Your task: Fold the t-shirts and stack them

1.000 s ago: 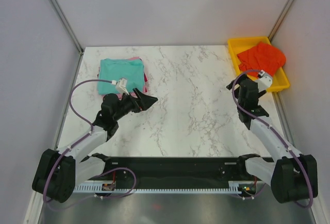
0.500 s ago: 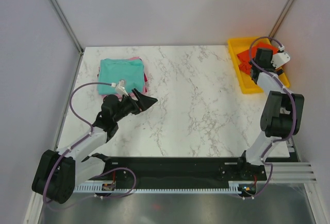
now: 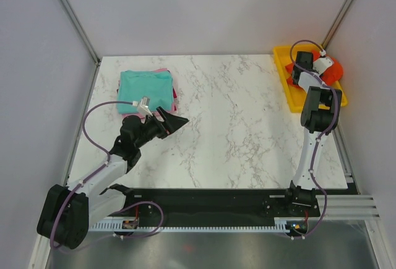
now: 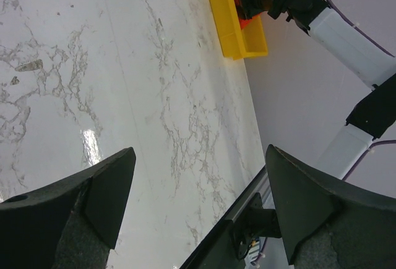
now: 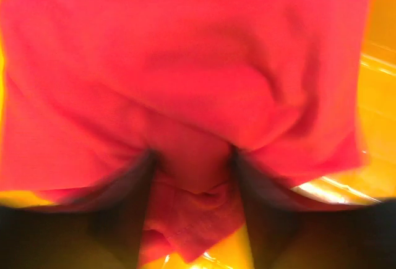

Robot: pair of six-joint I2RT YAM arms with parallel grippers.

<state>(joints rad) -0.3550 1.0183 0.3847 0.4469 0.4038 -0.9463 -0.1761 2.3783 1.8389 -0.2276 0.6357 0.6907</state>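
The orange-red t-shirt (image 3: pixel 335 71) lies crumpled in the yellow tray (image 3: pixel 291 93) at the back right. My right gripper (image 3: pixel 299 76) reaches down into the tray. In the right wrist view its blurred dark fingers (image 5: pixel 127 201) have a bunched fold of the orange-red t-shirt (image 5: pixel 185 65) between them, and the right gripper (image 5: pixel 192 157) is still closing on the cloth. A folded teal t-shirt (image 3: pixel 145 86) lies on a pink t-shirt (image 3: pixel 176 99) at the back left. My left gripper (image 3: pixel 176 122) hovers open just right of that stack, with nothing between its fingers (image 4: pixel 199 157).
Grey walls close in the white marble table (image 3: pixel 235 127) on three sides. The tray's yellow bottom (image 5: pixel 378 52) shows beside the cloth. In the left wrist view the tray (image 4: pixel 238 28) and the right arm (image 4: pixel 346 34) sit at the far side.
The right arm has swung from in front of the tray into it, and its jaws have narrowed onto the orange-red cloth. The left arm has barely moved.
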